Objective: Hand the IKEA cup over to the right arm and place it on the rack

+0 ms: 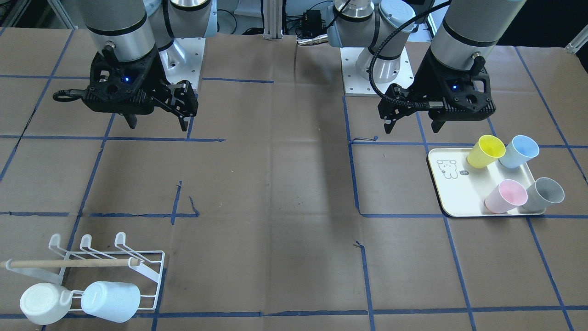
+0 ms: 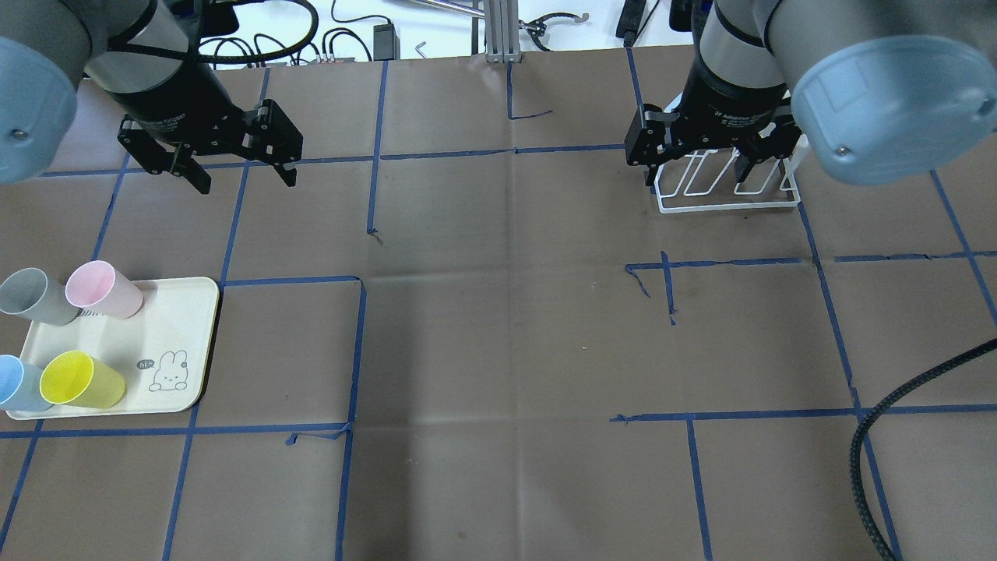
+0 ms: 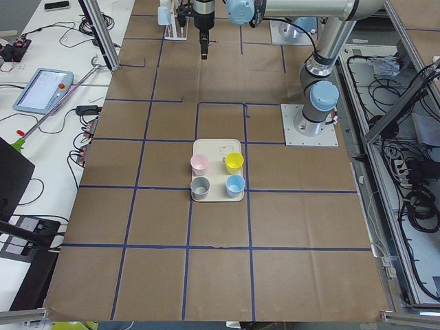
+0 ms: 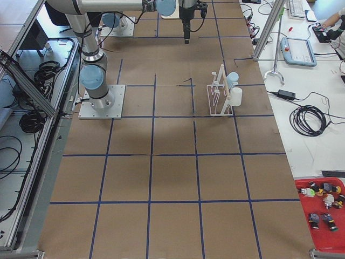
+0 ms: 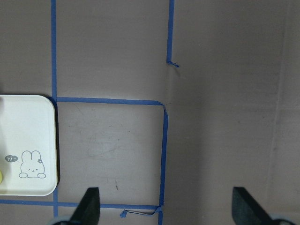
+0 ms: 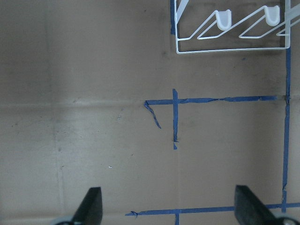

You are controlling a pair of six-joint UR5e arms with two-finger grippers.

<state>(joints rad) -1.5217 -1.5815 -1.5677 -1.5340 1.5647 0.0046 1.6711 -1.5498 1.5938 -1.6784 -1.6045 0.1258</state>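
Yellow cup [image 2: 82, 380], blue cup [image 2: 19, 383], pink cup [image 2: 101, 290], grey cup [image 2: 35, 296] stood on tray [image 2: 167, 319], worktop [image 2: 498, 351] 8 o'clock, overhead view. Rack [image 2: 728, 209] at 2 o'clock carried white cup [image 1: 43, 303], pale-blue cup [image 1: 110, 301]. Left pincer [image 2: 245, 178], right pincer [image 2: 697, 167] spread wide, empty, above worktop.

The right arm [image 1: 120, 27] and left arm [image 1: 473, 27] are silver-grey tubes ringed by black bands, with rounded pale blue joint caps [image 2: 888, 93]; the right arm's cap shows a small screw [image 2: 841, 150] at seven o'clock. Each wrist carries a black ribbed mount [image 1: 464, 99] with a blue light [image 1: 125, 79]. The right gripper [image 1: 158, 125] and left gripper [image 1: 412, 128] are black and two-fingered, with white lettering [image 2: 736, 117] on the body. A black braided cable [image 1: 380, 55] loops at nine o'clock of the left wrist. The bases stand on white bolted plates [image 1: 367, 76].
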